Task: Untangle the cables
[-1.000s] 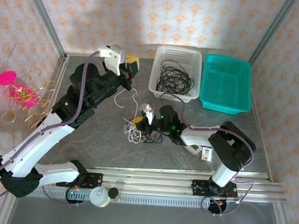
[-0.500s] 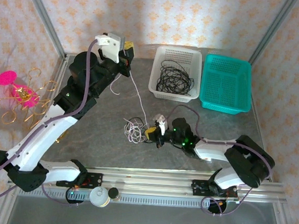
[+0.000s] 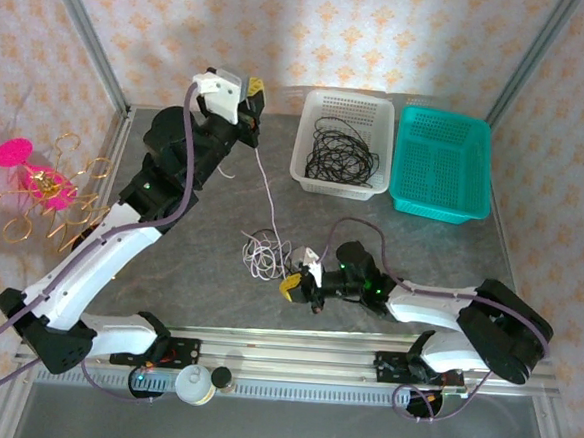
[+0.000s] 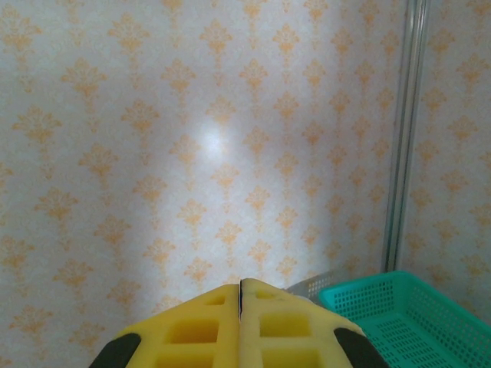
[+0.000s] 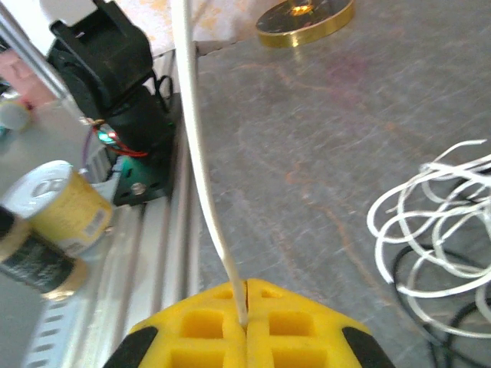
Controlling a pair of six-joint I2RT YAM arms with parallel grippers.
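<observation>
Top external view: one white cable (image 3: 267,192) is running in a nearly straight line above the grey table (image 3: 207,293), from the left gripper (image 3: 253,88) near the back-left corner down to the right gripper (image 3: 290,286) near the front middle.

Right gripper is clamping this cable. In the right wrist view its yellow pads (image 5: 291,326) are pressing together on the cord, which is leaving them toward the top of the picture.

Left gripper is raised and facing the wallpapered wall. In the left wrist view its pads (image 4: 192,330) are closed tight against each other; the cord is too thin to make out between them there, but from above its far end is reaching this gripper.

A loose tangle of cables (image 3: 262,254), white and black, is lying on the table just behind the right gripper.

More black cables (image 3: 339,150) are sitting coiled in the white basket (image 3: 305,130) at the back. A teal basket (image 3: 474,197) is standing just beside it, to the right.
</observation>
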